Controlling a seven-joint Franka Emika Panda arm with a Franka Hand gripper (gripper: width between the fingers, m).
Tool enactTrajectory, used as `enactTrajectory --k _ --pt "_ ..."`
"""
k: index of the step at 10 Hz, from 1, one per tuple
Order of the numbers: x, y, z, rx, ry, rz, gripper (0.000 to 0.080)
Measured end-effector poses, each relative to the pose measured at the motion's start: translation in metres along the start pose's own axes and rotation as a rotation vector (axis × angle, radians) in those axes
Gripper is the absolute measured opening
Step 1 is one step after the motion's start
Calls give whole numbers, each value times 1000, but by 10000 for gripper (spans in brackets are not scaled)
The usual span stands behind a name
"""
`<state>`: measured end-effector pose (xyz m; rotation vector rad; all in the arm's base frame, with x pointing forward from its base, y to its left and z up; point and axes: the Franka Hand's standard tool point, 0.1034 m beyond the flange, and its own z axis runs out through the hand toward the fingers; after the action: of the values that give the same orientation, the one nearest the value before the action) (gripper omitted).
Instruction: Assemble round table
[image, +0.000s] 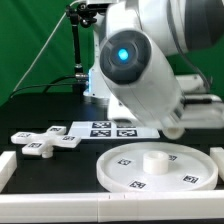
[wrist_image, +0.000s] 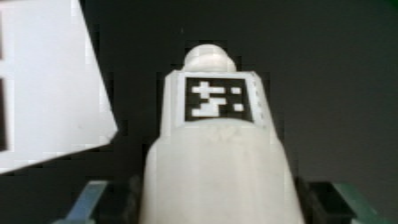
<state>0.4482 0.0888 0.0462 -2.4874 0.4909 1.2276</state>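
In the wrist view my gripper (wrist_image: 210, 205) is shut on the short thick white leg (wrist_image: 217, 150). The leg points away from the camera, with a black-and-white tag (wrist_image: 217, 99) on its upper side, over dark table. One finger (wrist_image: 84, 203) shows on each side of the leg. In the exterior view the large rimmed round disc (image: 128, 172) lies flat at the front right, with a raised hub (image: 155, 160) at its middle. The cross-shaped foot piece (image: 45, 140) lies at the exterior view's left. There the arm's body (image: 135, 60) hides the gripper, but the end of the leg shows below the arm.
The marker board (image: 105, 128) lies behind the disc, under the arm. Plain white bars run along the front (image: 60, 206), the left (image: 5, 166) and the right (image: 216, 158) of the work area. A flat white surface (wrist_image: 45, 90) fills one side of the wrist view.
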Motion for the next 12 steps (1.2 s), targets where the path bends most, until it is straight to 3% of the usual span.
enactTrajectory --k 2,5,6,7,10,12 --pt "-9 -1 -23 12 14 -13 407" --pt "-3 -3 -20 12 51 -13 407" --pt "6 -4 -25 13 127 -27 407" --pt "9 1 -29 -4 228 -84 409" --pt "-4 7 -71 9 345 -147 409" --pt "5 1 -85 13 486 -155 409"
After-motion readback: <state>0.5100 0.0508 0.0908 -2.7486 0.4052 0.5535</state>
